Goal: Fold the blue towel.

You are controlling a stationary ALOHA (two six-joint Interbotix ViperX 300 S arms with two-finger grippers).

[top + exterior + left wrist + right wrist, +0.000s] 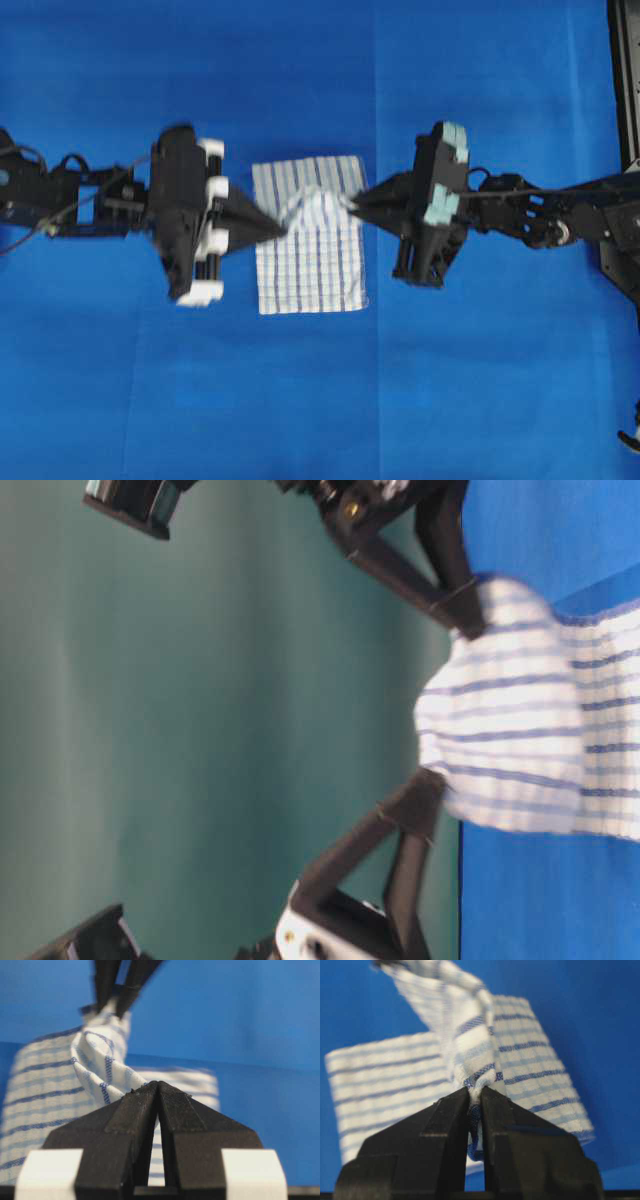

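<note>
Two grippers, left gripper [278,229] and right gripper [352,203], are clamped jaws-together on the blue-striped white towel [310,262], lifted mid-bench between them; long axis runs across the arms, both equally near.

Top-down, sideways table-level, two close wrist views

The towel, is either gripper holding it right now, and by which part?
Both are. The left gripper and the right gripper are each shut on a pinched bit of the towel's edge, lifting that part above the table.
</note>
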